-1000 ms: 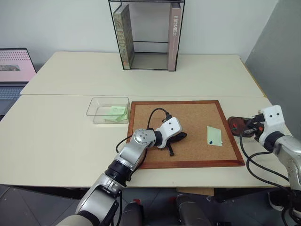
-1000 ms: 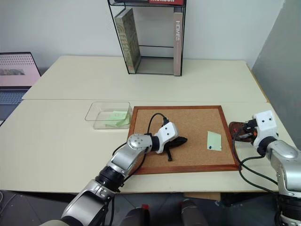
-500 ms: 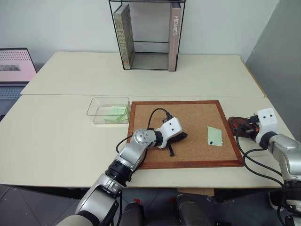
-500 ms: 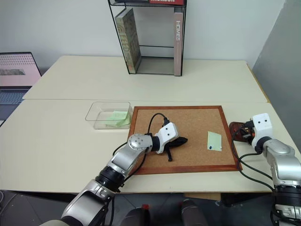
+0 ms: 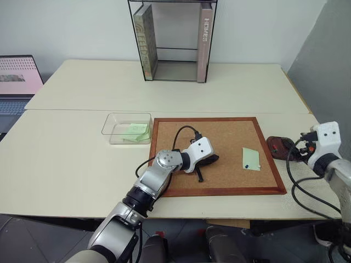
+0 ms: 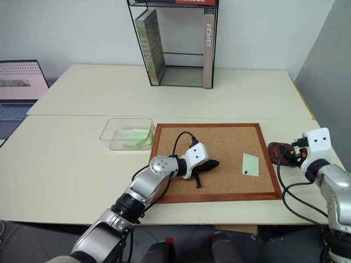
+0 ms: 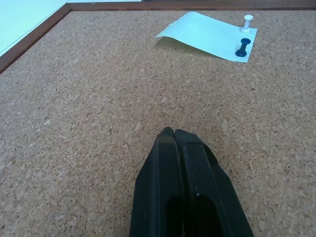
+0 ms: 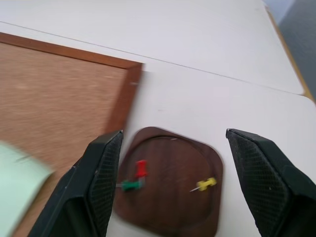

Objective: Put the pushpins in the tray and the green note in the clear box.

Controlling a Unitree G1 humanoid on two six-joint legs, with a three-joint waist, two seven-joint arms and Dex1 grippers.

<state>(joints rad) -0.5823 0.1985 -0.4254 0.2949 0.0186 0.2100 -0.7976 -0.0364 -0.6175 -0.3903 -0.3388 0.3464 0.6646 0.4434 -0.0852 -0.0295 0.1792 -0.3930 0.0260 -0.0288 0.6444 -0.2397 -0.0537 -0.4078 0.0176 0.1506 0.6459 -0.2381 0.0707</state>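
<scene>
The dark brown tray (image 8: 197,163) lies just right of the corkboard (image 5: 219,137) and holds a red pushpin (image 8: 141,168), a green one (image 8: 130,185) and a yellow one (image 8: 207,183). My right gripper (image 8: 174,133) hovers open just short of the tray (image 5: 278,147). A green note (image 7: 205,34) lies on the cork's right part, with a blue pushpin (image 7: 242,48) and a white pushpin (image 7: 247,20) at one edge. My left gripper (image 7: 174,133) rests shut and empty on the cork, left of that note. The clear box (image 5: 109,125), left of the board, holds another green note (image 5: 136,131).
A black-framed bookcase (image 5: 173,41) with books stands at the back of the table. A laptop (image 5: 16,76) sits at the far left. The table's right edge runs close behind the tray, with a grey wall beyond.
My right gripper has opened from shut. The left arm has stayed still.
</scene>
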